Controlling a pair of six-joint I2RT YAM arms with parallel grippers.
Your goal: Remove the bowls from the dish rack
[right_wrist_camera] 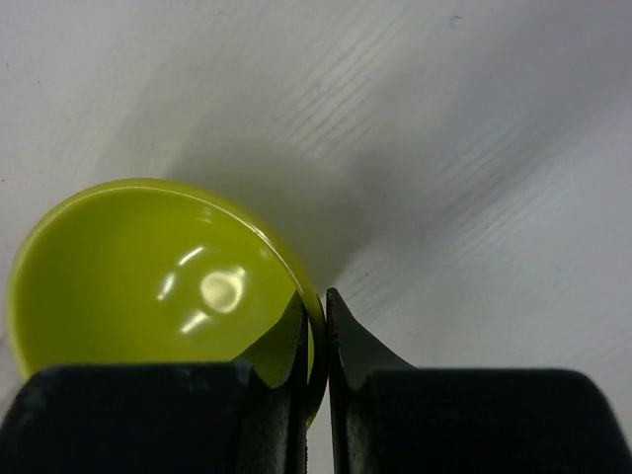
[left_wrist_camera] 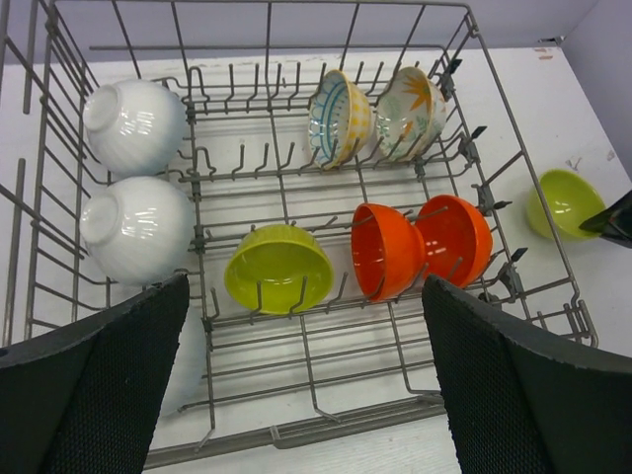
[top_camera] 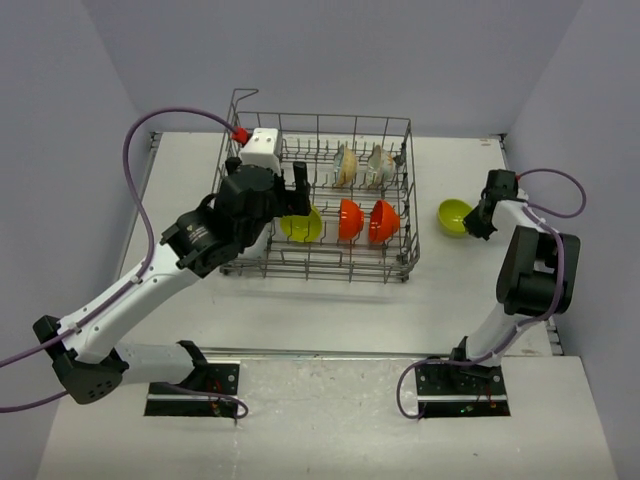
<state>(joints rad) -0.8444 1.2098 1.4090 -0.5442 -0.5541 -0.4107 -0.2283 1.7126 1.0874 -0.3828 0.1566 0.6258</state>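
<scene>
The grey wire dish rack (top_camera: 318,274) stands mid-table. In the left wrist view the rack (left_wrist_camera: 326,427) holds two white bowls (left_wrist_camera: 135,123) (left_wrist_camera: 138,227) at the left, a yellow-green bowl (left_wrist_camera: 278,267), two orange bowls (left_wrist_camera: 385,249) (left_wrist_camera: 456,237) and two floral bowls (left_wrist_camera: 339,117) (left_wrist_camera: 415,112). My left gripper (top_camera: 296,192) hovers open and empty over the rack's front left, also seen in its own view (left_wrist_camera: 306,288). A second yellow-green bowl (top_camera: 455,216) (right_wrist_camera: 148,286) sits right of the rack, outside it. My right gripper (top_camera: 480,218) (right_wrist_camera: 316,321) is shut on its rim.
A white shape (left_wrist_camera: 190,360) shows beside my left finger inside the rack; I cannot tell what it is. The table's right edge (top_camera: 540,250) lies close behind my right arm. Grey walls surround the table.
</scene>
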